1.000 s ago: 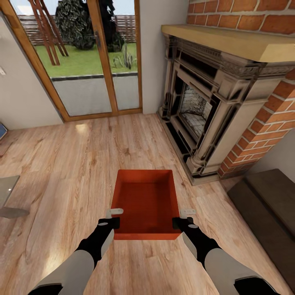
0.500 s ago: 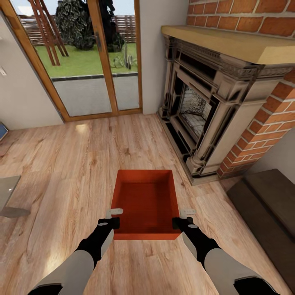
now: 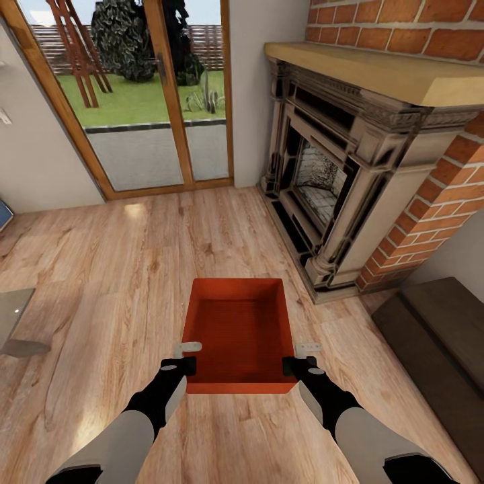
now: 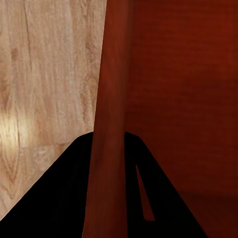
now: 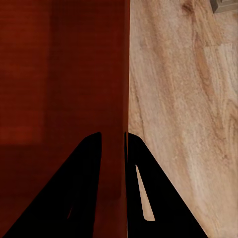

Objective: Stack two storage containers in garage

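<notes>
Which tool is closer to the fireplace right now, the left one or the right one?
Right. The right tool grips the container's wall on the side facing the fireplace; the left tool grips the opposite wall, with the whole bin between it and the fireplace.

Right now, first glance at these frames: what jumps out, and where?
The red-orange rectangular storage container stands out first, low and centre in the head view, held over the light wood-plank floor with the left gripper and right gripper each clamped on a side wall. Next comes the brick fireplace with its dark ornate surround at upper right. The wood-framed glass door at upper left shows a green lawn beyond.
</notes>
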### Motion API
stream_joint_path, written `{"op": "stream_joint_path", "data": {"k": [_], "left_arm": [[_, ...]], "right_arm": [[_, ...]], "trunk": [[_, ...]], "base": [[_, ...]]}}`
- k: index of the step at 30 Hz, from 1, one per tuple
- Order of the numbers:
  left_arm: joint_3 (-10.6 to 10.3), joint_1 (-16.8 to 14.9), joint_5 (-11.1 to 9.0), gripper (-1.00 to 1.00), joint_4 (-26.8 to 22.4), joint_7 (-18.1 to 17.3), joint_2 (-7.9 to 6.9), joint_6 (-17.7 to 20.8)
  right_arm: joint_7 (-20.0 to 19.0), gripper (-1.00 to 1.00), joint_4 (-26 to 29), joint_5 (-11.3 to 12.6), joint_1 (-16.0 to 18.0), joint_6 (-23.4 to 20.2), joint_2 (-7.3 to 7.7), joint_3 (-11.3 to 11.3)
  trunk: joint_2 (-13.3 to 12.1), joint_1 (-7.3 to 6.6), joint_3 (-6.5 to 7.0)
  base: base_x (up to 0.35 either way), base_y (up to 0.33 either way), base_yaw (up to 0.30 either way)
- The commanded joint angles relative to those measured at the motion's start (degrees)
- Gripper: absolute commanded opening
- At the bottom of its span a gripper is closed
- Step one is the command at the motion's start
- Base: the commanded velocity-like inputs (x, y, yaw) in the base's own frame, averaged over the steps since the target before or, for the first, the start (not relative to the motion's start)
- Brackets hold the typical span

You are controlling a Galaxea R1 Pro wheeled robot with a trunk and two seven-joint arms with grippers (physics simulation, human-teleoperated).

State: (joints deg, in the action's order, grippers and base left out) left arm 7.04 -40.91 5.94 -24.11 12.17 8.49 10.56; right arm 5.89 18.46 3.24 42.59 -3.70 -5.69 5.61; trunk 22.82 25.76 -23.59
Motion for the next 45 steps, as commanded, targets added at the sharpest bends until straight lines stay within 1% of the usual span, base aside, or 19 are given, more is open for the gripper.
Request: {"op": "stream_joint_path", "data": {"k": [1, 15, 45], "left_arm": [[0.7, -0.1, 0.6, -1.0, -1.7, 0.0, 0.48, 0.3], [0.7, 0.0, 0.6, -1.0, -1.7, 0.0, 0.48, 0.3], [0.7, 0.0, 0.6, -1.0, -1.8, 0.0, 0.48, 0.2]], "right_arm": [[0.0, -1.0, -0.1, 1.4, 0.0, -0.3, -0.02, 1.2], [0.1, -1.0, -0.1, 1.5, 0.0, -0.4, -0.08, 1.2], [0.1, -1.0, -0.1, 1.5, 0.0, -0.6, -0.11, 1.2]], "trunk": [[0.1, 0.03, -0.09], [0.1, 0.03, -0.02], [0.1, 0.03, 2.62]], "base": [[0.0, 0.0, 0.0], [0.0, 0.0, 0.0], [0.0, 0.0, 0.0]]}}
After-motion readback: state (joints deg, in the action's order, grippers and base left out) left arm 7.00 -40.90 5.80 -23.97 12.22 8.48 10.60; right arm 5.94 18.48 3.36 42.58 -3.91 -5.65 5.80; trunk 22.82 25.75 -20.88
